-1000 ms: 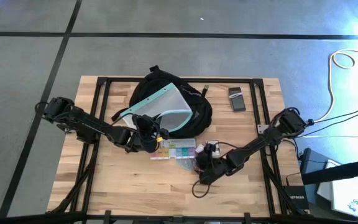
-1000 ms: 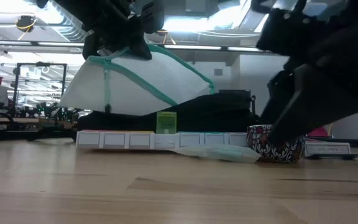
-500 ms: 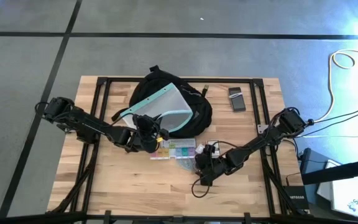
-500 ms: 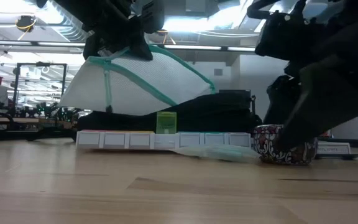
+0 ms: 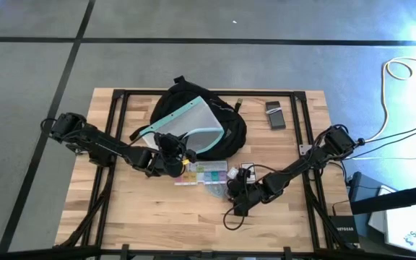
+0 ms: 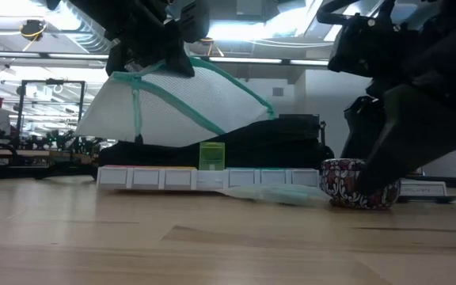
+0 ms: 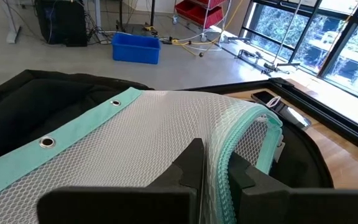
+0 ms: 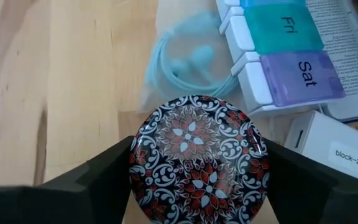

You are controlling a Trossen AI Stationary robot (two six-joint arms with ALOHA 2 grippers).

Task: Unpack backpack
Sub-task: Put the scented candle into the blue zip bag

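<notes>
patterned round tin point(image 8: 197, 157) between right jaws, left jaws pinching mesh pouch point(image 7: 166, 134)

I see the pill organizer point(image 5: 201, 174) just in front of the backpack point(image 5: 226, 130), the mesh pouch point(image 5: 190, 120) lying over the backpack, and the round tin point(image 8: 197, 158) between my right gripper's point(image 8: 197, 186) fingers beside the organizer.

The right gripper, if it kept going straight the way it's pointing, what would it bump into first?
The right gripper already has the round patterned tin between its fingers, so the tin comes first. Past it, probably the bag of teal earbuds, then the pill box, though depth is hard to judge.
</notes>
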